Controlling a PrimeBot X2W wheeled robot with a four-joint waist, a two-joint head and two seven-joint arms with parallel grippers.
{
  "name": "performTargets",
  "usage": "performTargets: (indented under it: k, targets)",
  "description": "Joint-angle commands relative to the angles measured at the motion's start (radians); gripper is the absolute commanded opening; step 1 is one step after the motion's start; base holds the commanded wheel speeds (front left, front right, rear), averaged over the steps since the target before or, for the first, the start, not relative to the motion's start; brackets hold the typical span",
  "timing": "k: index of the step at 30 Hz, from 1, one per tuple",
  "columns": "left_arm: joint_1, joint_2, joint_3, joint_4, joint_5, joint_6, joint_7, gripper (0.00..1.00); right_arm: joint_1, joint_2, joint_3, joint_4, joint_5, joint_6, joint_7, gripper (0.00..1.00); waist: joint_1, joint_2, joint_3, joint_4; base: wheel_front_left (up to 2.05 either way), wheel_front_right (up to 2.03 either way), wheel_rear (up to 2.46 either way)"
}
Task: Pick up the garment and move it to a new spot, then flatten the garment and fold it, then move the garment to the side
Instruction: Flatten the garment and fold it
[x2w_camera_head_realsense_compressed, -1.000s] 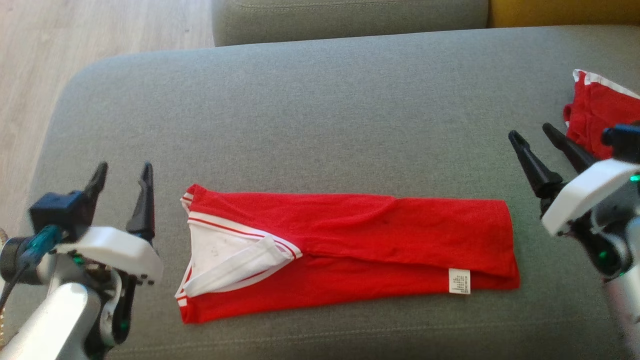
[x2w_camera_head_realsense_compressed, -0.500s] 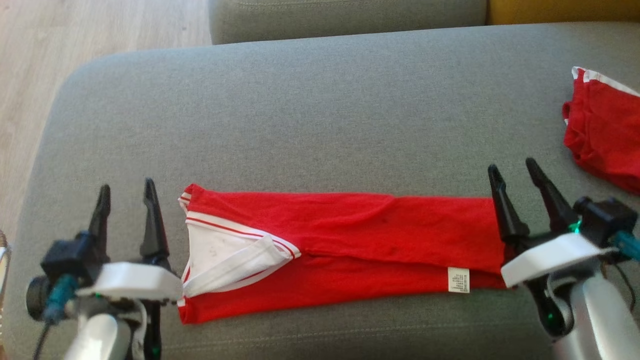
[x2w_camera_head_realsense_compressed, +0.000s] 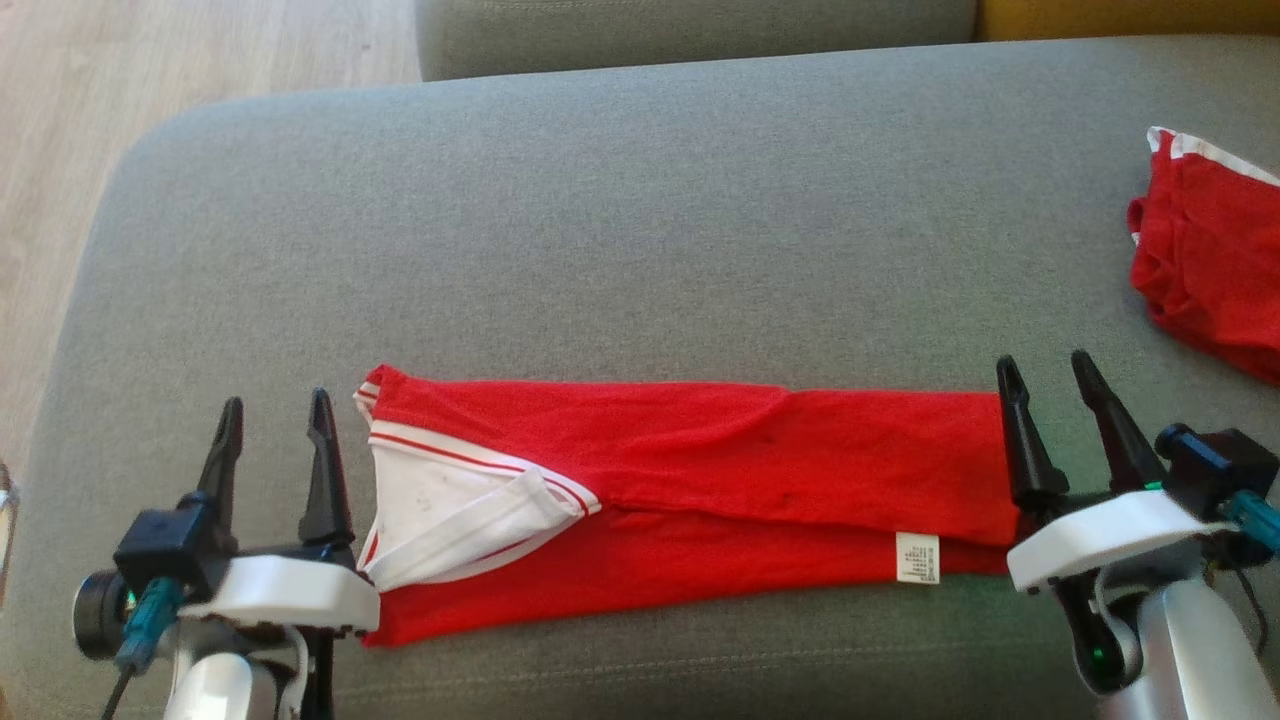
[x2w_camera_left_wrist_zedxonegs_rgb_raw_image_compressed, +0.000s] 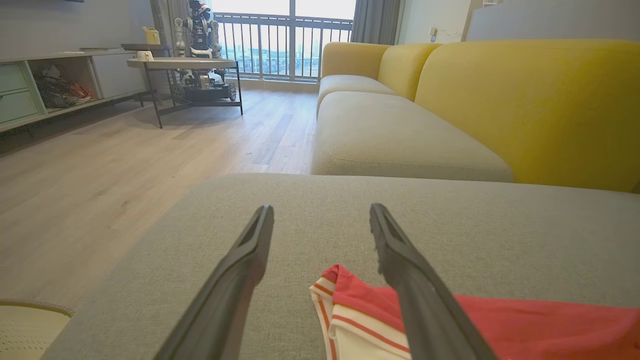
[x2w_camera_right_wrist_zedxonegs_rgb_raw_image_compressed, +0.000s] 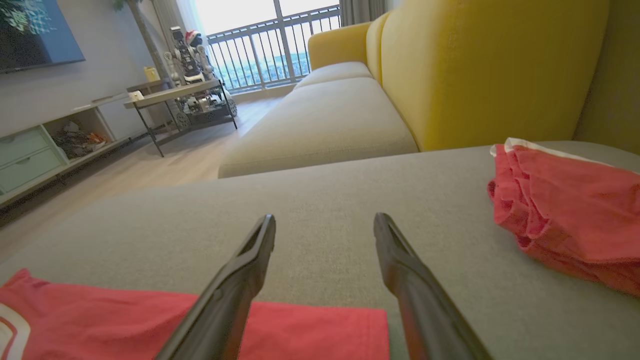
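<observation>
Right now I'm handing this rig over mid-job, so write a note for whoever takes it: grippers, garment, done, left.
Left gripper: open, empty, at the collar end of the garment.
Right gripper: open, empty, at its hem end.
Garment: flat on the grey cushion, folded into a long strip.
Done: flattened, folded lengthwise.
Left: probably fold it across, then move it aside.

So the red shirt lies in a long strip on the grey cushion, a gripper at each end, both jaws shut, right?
No: the head view shows both jaws open. The shirt does lie in a strip on the cushion, left gripper and right gripper at its ends.
</observation>
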Motion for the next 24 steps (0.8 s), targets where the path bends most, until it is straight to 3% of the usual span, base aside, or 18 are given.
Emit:
performTargets:
  k: [1, 13, 24]
  targets:
    - [-0.043, 0.000, 0.047, -0.023, 0.014, -0.009, -0.012, 1.00, -0.014, 0.004, 0.012, -0.017, -0.012, 0.000, 0.007, 1.00, 0.0000, 0.0000, -0.001, -0.001, 0.00, 0.00, 0.00]
    - [-0.043, -0.034, 0.076, 0.007, 0.119, -0.083, -0.012, 1.00, -0.028, 0.008, -0.048, 0.189, 0.067, 0.000, 0.097, 1.00, 0.0000, 0.0000, 0.010, -0.004, 0.00, 0.00, 0.00]
    - [-0.053, -0.057, 0.101, 0.007, 0.149, -0.115, -0.012, 1.00, -0.094, 0.008, -0.031, 0.366, 0.076, 0.000, 0.077, 1.00, 0.0000, 0.0000, 0.029, 0.004, 0.00, 0.00, 0.00]
